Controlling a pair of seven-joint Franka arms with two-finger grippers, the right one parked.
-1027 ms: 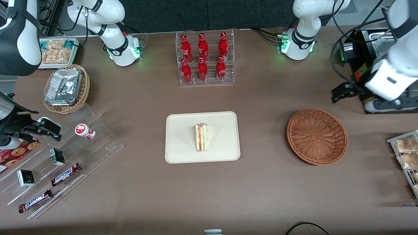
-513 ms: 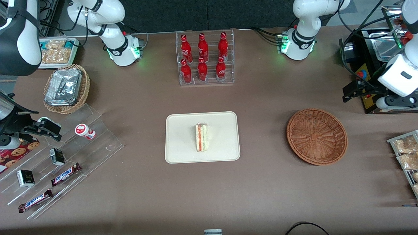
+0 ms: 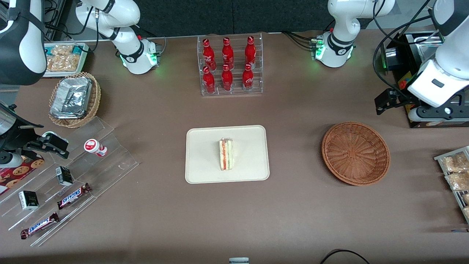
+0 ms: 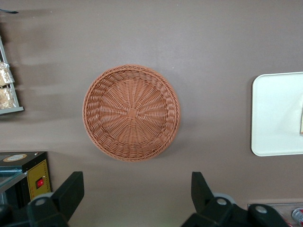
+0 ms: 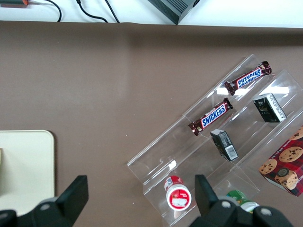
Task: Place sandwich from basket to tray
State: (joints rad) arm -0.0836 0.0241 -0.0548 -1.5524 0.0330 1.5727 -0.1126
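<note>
The sandwich (image 3: 226, 154), a pale wedge with orange and green stripes, lies on the cream tray (image 3: 205, 146) mid-table. A strip of the tray (image 4: 279, 113) also shows in the left wrist view. The reddish-brown wicker basket (image 3: 355, 153) stands beside the tray toward the working arm's end, with nothing in it (image 4: 131, 112). My left gripper (image 3: 383, 102) hangs above the table, a little farther from the front camera than the basket and apart from it. It (image 4: 136, 182) is open, its black fingers wide apart with bare tabletop between them.
A clear rack of red cola bottles (image 3: 230, 66) stands farther from the front camera than the tray. A black machine (image 3: 414, 66) and a rack of snack packs (image 3: 454, 172) sit at the working arm's end. Stepped acrylic racks (image 3: 73, 194) and a foil-pack basket (image 3: 73, 99) sit at the parked arm's end.
My left gripper moved a little outward toward the working arm's end, then came back nearly to where it was. The sandwich, tray and basket have not moved.
</note>
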